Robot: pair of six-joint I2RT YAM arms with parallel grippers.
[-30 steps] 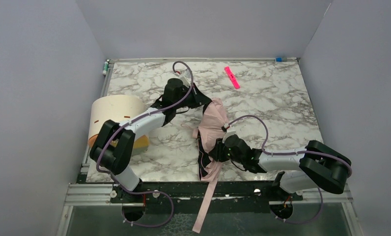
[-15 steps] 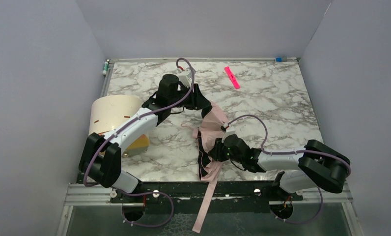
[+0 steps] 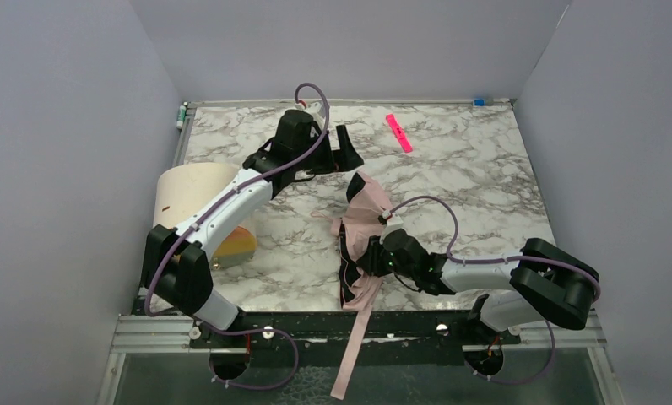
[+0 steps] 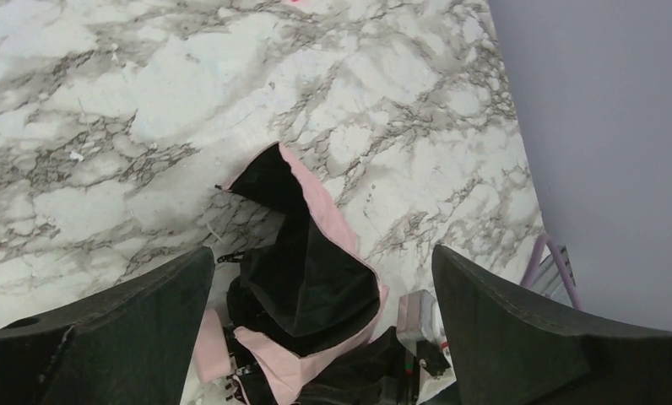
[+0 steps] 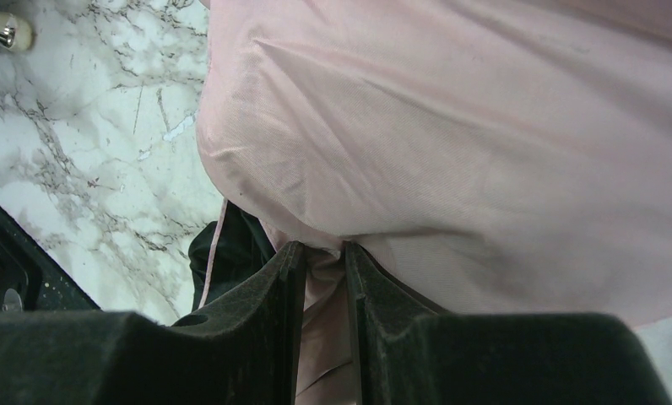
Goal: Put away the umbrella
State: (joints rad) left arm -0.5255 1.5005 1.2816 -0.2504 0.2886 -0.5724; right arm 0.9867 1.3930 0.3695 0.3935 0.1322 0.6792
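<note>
Umbrella (image 3: 362, 221), crumpled, mid-worktop (image 3: 476, 186).
Your left gripper (image 3: 348, 148): jaws spread wide, just beyond its far end, apart from it. Your right gripper (image 5: 324, 261): jaws pinching its pink fabric at the near end.

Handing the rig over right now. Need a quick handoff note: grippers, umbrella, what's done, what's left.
Left gripper: open, empty, above the umbrella's far end.
Right gripper: shut on a fold of the pink fabric at the near part.
Umbrella: loose and crumpled mid-table, black lining showing; its strap hangs over the near edge.
Done: nothing stowed yet.
Left: gather the fabric, secure it, stow it. The cream cylinder on its side at the left may be where it goes, but that is unclear.
</note>
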